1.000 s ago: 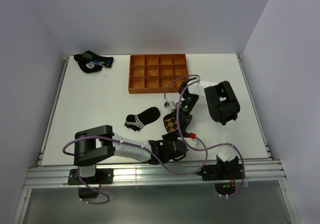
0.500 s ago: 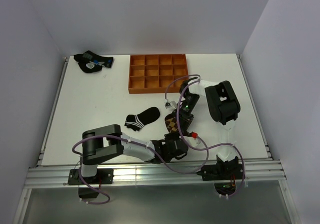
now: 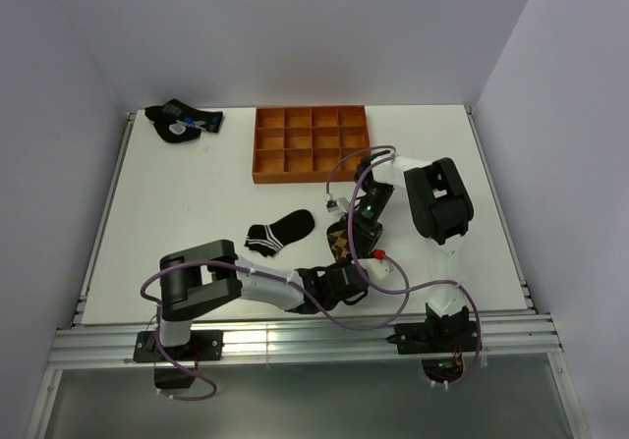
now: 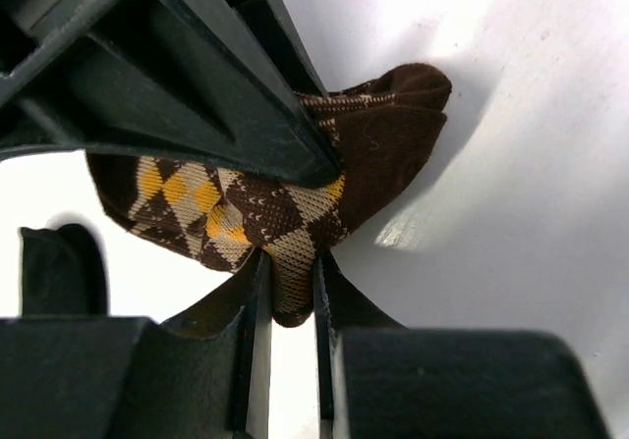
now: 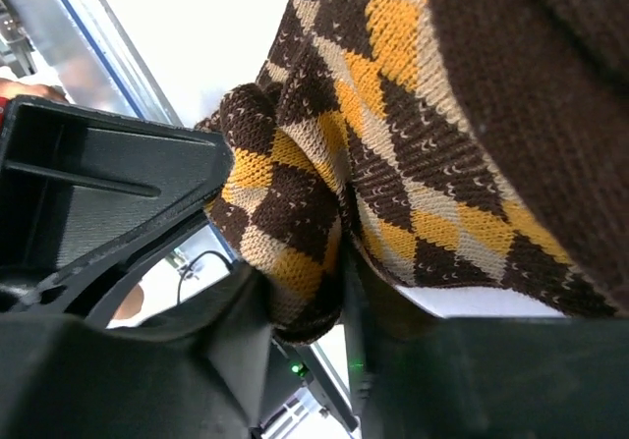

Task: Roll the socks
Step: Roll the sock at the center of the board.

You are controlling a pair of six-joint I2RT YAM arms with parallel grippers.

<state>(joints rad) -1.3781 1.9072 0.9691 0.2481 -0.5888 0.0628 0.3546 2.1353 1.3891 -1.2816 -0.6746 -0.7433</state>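
Near the front middle of the table [image 3: 177, 193], the diamond-patterned sock [image 3: 341, 241] sat bunched between the two grippers. They closed on it from opposite sides, the left gripper [image 4: 290, 280] from the near edge and the right gripper [image 5: 307, 306] from the far side. Both had their jaws drawn narrow on cloth. The left pinched a hanging tip of the knit, and the right pinched a pucker of diamonds close beside it. The two sets of fingers were so close that each showed in the other's wrist view.

The next move probably turned on that shared grip. With both arms equally near and holding one small bundle, any roll would likely have to turn about the short line between them.

The black ankle sock [image 3: 280, 231] lay flat just to the left, apart from the bundle. It slanted from its striped cuff at the near left to its toe at the far right, on the left arm's side.

From above, the arms covered most of the patterned sock, so its long axis and how far it was rolled could not be made out. One plain brown end poked out in the left wrist view, but whether it was toe or cuff was unclear.
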